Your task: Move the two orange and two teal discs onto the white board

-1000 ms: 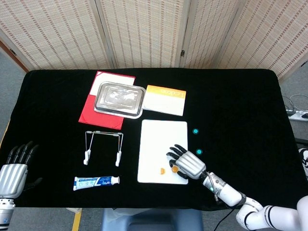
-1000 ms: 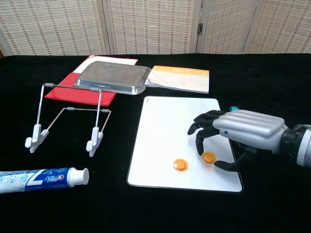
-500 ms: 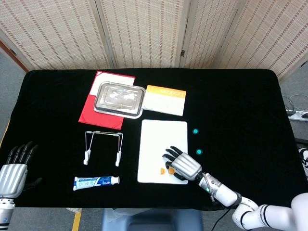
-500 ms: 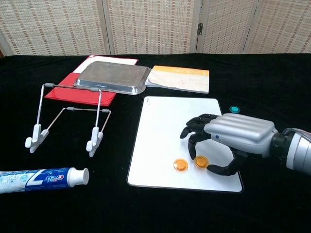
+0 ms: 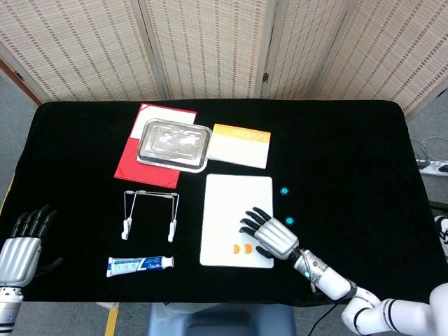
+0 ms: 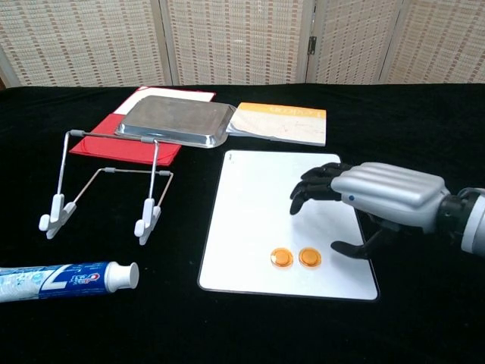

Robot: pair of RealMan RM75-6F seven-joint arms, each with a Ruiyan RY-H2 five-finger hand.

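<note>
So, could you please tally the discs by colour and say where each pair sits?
Orange discs: 2, on the white board, at and.
Teal discs: 2, on the black cloth right of it, at and.
Total: 4

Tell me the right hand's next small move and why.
Probably swing the right hand off the white board toward the nearer teal disc. Both orange discs already lie side by side on the board, and the hand hovers above them holding nothing. The two teal discs, the other at, sit on the black cloth to the board's right.
</note>
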